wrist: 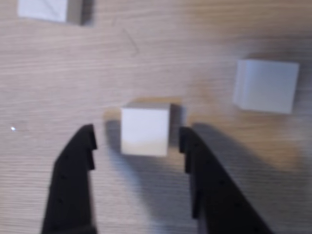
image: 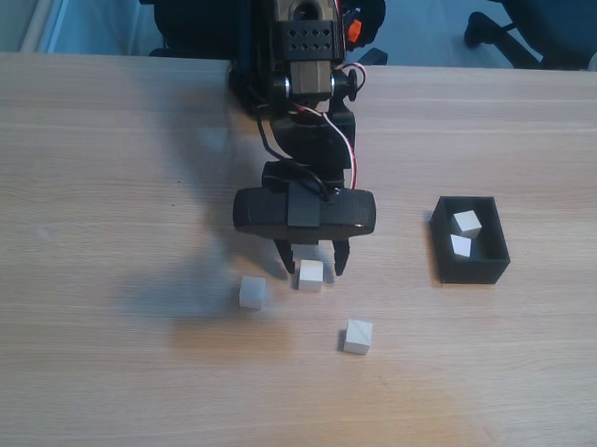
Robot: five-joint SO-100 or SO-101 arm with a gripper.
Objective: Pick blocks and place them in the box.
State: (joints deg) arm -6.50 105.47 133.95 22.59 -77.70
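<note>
Three white blocks lie on the wooden table in the fixed view: one [image: 311,274] under my gripper [image: 313,261], one [image: 252,292] to its left, one [image: 358,337] nearer the front. The black box [image: 469,264] at the right holds two more blocks [image: 466,223], [image: 461,246]. In the wrist view my gripper [wrist: 139,141] is open, its black fingers [wrist: 73,170] on either side of a block [wrist: 145,130] with gaps on both sides. Another block [wrist: 265,85] lies at the right and one [wrist: 48,9] at the top left.
The table's far edge runs along the top of the fixed view, with black chair bases [image: 509,29] on the floor behind it. The arm's base [image: 303,44] stands at the far middle edge.
</note>
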